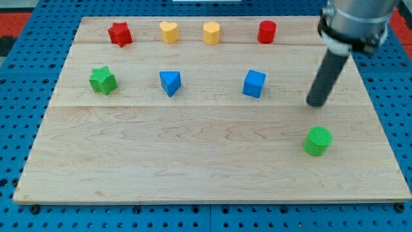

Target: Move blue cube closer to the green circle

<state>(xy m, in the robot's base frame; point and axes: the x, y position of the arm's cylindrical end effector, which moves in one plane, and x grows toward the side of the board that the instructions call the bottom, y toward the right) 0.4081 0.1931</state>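
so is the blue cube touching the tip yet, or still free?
Free. The blue cube sits apart from my tip, which is to its right in the view, above the green circle.

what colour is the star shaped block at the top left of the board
Red star, in the camera view.

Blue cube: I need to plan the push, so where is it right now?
The blue cube sits right of centre in the view, between the blue triangle and my tip, up-left of the green circle.
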